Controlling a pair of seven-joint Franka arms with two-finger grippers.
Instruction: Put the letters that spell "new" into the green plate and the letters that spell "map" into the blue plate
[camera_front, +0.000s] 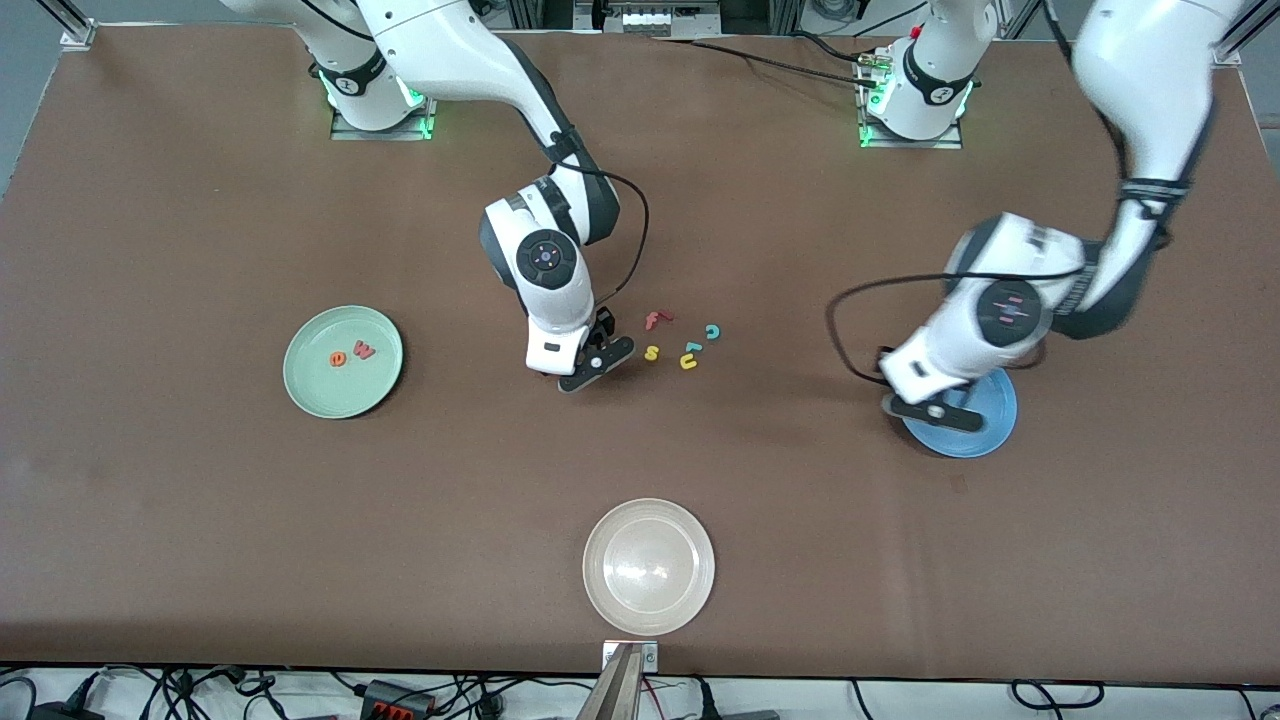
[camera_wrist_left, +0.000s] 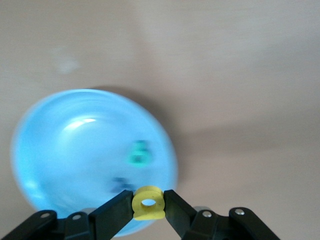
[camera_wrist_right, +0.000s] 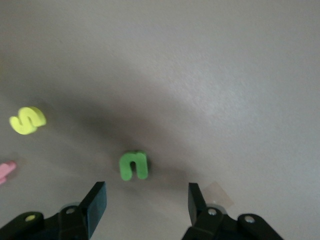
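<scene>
My left gripper (camera_wrist_left: 148, 199) is shut on the yellow p (camera_wrist_left: 148, 204) and hangs over the rim of the blue plate (camera_wrist_left: 75, 150). The teal a (camera_wrist_left: 138, 153) and a dark blue m (camera_wrist_left: 120, 184) lie in that plate. In the front view the left gripper (camera_front: 930, 408) covers part of the blue plate (camera_front: 985, 425). My right gripper (camera_wrist_right: 147, 192) is open, low over the table, with the green n (camera_wrist_right: 133, 165) lying just ahead of its fingers. In the front view the right gripper (camera_front: 590, 368) hides the n. The green plate (camera_front: 310, 390) holds the orange e (camera_front: 338, 358) and red w (camera_front: 364, 351).
Beside the right gripper, toward the left arm's end, lie a red f (camera_front: 655, 320), a yellow s (camera_front: 651, 352), a yellow u (camera_front: 688, 362) and a teal c (camera_front: 712, 331). A whitish-beige plate (camera_front: 648, 566) sits near the table's front edge.
</scene>
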